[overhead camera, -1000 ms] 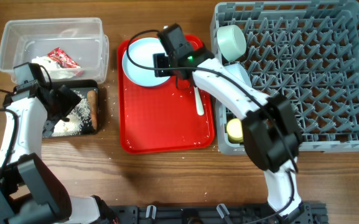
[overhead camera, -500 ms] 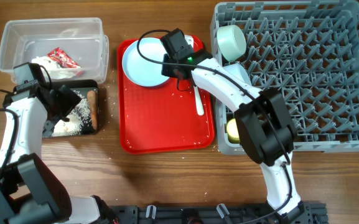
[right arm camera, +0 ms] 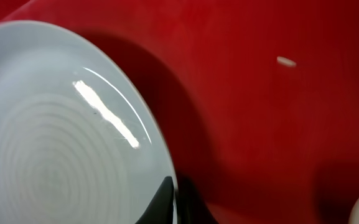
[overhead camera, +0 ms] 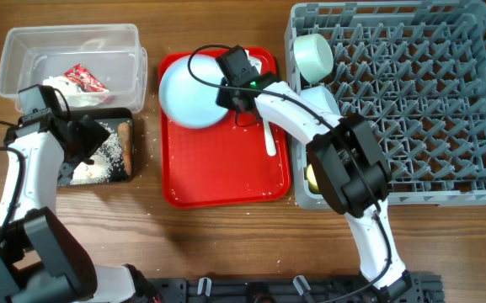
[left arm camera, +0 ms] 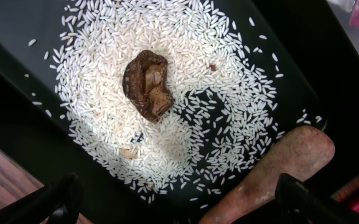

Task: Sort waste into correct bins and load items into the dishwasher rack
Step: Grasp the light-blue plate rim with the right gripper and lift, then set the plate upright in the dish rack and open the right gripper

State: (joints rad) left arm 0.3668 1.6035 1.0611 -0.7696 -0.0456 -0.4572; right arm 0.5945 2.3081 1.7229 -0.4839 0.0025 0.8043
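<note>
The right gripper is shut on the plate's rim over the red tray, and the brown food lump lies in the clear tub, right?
Wrong bin: the left wrist view shows the brown food lump lying in the black tray, among rice. The right gripper is shut on the rim of the plate over the red tray.

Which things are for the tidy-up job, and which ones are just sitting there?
For the job: plate, spoon, bowl, yellow cup, grey rack, clear tub, black tray, wrapper, rice, brown lump, carrot stick.

Just lying about: red serving tray, wooden table.
</note>
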